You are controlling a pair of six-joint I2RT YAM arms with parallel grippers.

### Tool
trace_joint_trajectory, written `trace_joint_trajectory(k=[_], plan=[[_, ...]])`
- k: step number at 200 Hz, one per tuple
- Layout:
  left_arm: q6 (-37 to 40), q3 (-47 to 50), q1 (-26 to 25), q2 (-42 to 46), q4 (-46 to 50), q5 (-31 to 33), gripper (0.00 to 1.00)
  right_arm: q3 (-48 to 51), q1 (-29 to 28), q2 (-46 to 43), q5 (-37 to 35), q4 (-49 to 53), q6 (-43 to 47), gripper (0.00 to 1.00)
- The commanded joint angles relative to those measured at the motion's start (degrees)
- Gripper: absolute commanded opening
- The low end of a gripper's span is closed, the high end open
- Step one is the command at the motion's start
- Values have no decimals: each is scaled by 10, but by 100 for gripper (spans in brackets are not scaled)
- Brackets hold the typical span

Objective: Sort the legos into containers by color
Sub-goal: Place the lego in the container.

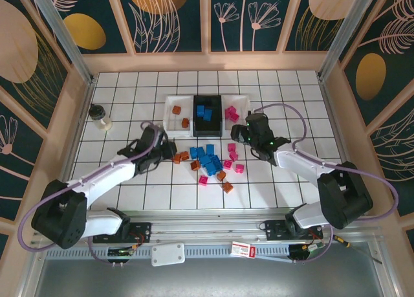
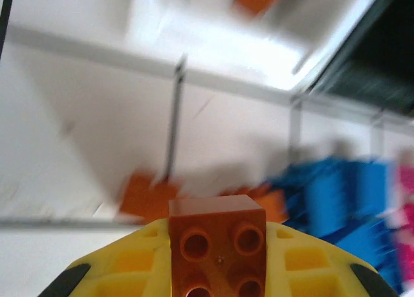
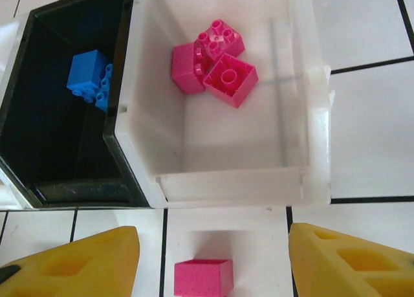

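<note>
Clamping orange lego [image 2: 217, 242] (left end effector [image 2: 217, 274])

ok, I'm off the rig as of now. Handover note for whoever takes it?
Left pincer: shut on an orange brick.
Right pincer: open, above a loose pink brick in front of the right tray.
Done: two orange in the left tray, some blue in the black tray, three pink in the right tray.
Left: drop the held orange, then sort the loose mixed pile.
</note>
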State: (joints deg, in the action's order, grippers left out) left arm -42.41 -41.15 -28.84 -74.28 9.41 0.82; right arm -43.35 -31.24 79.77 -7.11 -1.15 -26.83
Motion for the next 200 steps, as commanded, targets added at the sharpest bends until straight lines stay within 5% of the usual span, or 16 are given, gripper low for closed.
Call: trace_joint_trajectory(k=[1, 70, 82, 102, 172, 200], plan=[[34, -91, 27, -55, -30, 4, 21, 21, -22, -20, -7, -5, -16, 63], [28, -288, 77, -309, -61, -24, 19, 84, -76, -79, -6, 15, -25, 63], [26, -308, 77, -334, -54, -16, 22, 97, -84, -95, 2, 20, -27, 64], [22, -333, 77, -359, -53, -26, 43, 118, -99, -119, 27, 21, -30, 64], [20, -273, 26, -198, -85, -57, 98, 150, -120, -113, -42, 65, -108, 65], [17, -191, -7, -113, -98, -57, 98, 151, -118, -79, -51, 49, -120, 64]])
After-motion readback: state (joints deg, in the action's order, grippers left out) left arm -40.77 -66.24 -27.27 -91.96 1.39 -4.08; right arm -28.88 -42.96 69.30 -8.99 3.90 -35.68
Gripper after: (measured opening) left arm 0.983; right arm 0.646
